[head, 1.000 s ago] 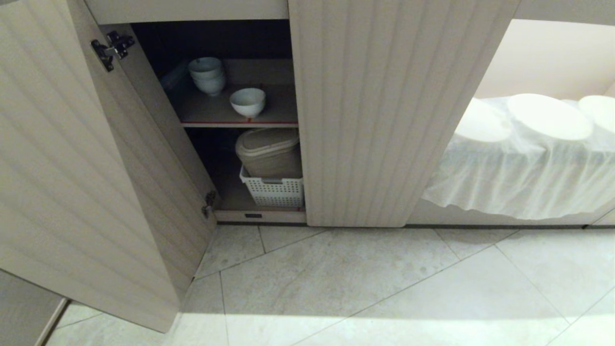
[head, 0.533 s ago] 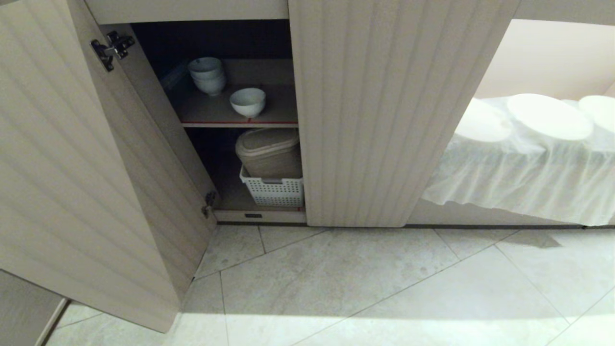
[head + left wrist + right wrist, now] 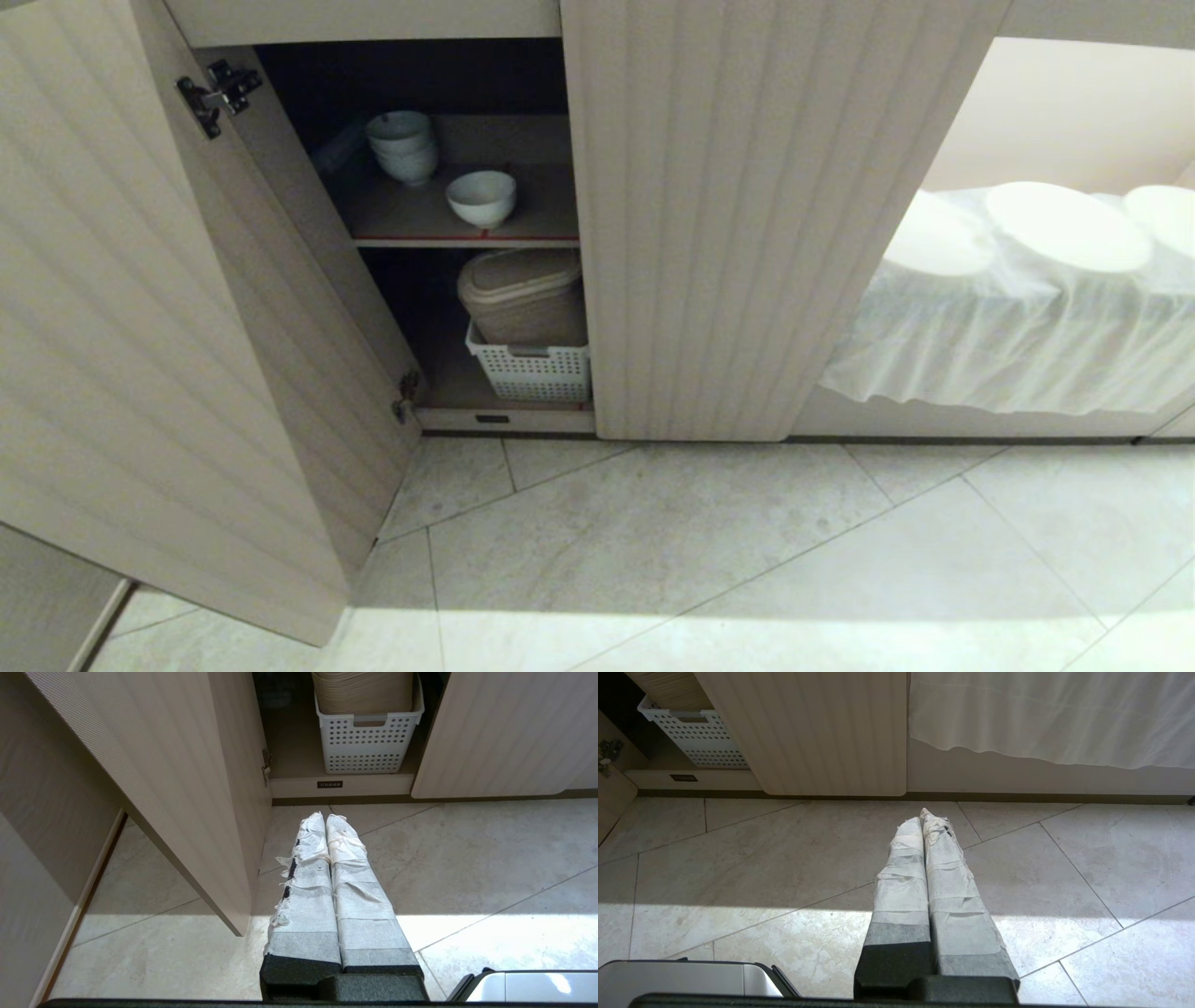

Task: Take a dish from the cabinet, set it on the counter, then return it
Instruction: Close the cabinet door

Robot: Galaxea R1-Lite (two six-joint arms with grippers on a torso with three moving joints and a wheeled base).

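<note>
We see the dish (image 3: pixel 481 198) on the cabinet (image 3: pixel 747 233) shelf, untouched; both grippers (image 3: pixel 325 820) (image 3: pixel 920 817) closed, empty; everything remains.

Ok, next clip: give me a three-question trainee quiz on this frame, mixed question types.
1. True or false: the dish stands alone on the upper shelf of the cabinet, apart from the stack of bowls.
2. Multiple choice: what sits in the white basket on the cabinet floor? A) plates B) a beige lidded bin C) nothing
3. Short answer: how do the left gripper and right gripper stand, and what do they hold?

Key: 1 true. 2 B. 3 Both shut, holding nothing, low over the floor tiles in front of the cabinet.
</note>
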